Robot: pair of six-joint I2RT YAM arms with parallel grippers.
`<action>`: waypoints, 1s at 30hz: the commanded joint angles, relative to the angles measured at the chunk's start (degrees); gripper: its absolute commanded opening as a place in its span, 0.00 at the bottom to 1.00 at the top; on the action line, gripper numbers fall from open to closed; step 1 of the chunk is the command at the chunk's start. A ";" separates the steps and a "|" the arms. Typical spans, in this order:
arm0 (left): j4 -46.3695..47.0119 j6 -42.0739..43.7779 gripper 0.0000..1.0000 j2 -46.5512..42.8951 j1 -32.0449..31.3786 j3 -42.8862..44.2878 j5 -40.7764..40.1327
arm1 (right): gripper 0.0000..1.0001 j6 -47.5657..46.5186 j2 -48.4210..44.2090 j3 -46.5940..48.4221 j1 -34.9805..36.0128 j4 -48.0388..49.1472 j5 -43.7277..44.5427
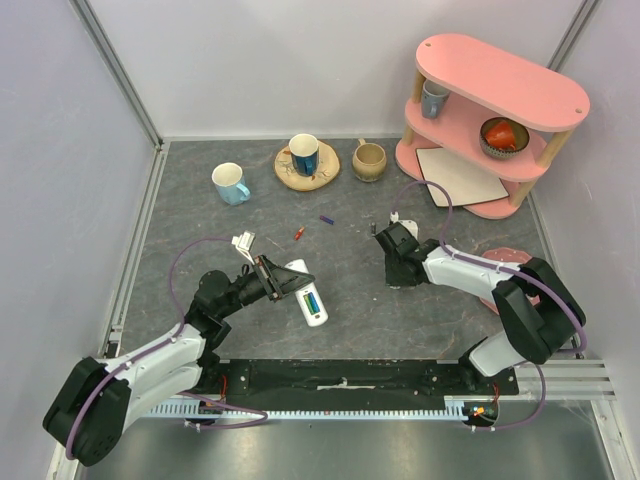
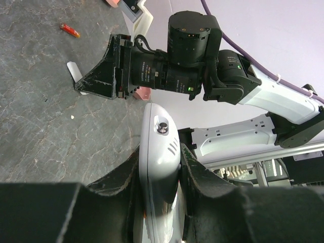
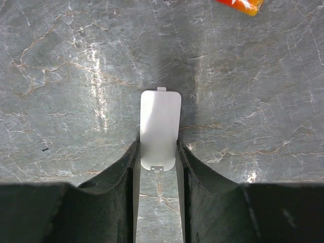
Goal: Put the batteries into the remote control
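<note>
Cover-fitting step, I judge. The left tool (image 2: 159,169) is clamped on the remote control (image 1: 312,300), left of centre. The right tool (image 3: 158,154) pinches, it seems, the white battery cover (image 3: 160,119) lying flat on the surface (image 1: 180,200). Next, the cover must be lifted and aligned squarely over the compartment.

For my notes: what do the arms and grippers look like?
Both the left arm and right arm have white shells between black cylindrical joints, each trailing a looping purple cable. The left gripper and right gripper are black, with thick wedge-shaped fingers.
</note>
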 commanded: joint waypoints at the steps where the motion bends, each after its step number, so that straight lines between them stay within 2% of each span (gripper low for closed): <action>1: 1.68 0.52 0.02 -0.74 0.21 1.17 0.95 | 0.31 1.30 3.31 -3.82 0.55 -4.82 -1.45; 8: 1.68 0.61 0.02 -0.47 0.21 1.52 0.60 | 0.20 1.12 -1.60 -2.24 0.90 -6.31 -1.98; 12: 1.50 0.78 0.02 -0.39 0.21 1.69 -0.28 | 0.17 0.77 -9.77 0.66 1.52 -8.86 -1.80; 13: 1.76 1.05 0.02 -0.04 0.21 2.13 -1.15 | 0.11 -0.27 -15.53 2.75 2.91 -10.00 -3.37; 16: 2.90 1.14 0.02 0.58 0.21 2.40 -2.48 | 0.00 -2.20 -20.58 4.70 4.77 -10.45 -6.01; 24: 10.63 -0.89 0.02 5.50 0.21 2.13 -5.29 | 0.00 -4.94 -27.01 10.76 10.74 -12.03 -12.61; 30: 12.57 -0.97 0.02 10.76 0.13 4.33 -4.77 | 0.00 -7.05 -20.79 20.25 17.86 -18.17 -14.02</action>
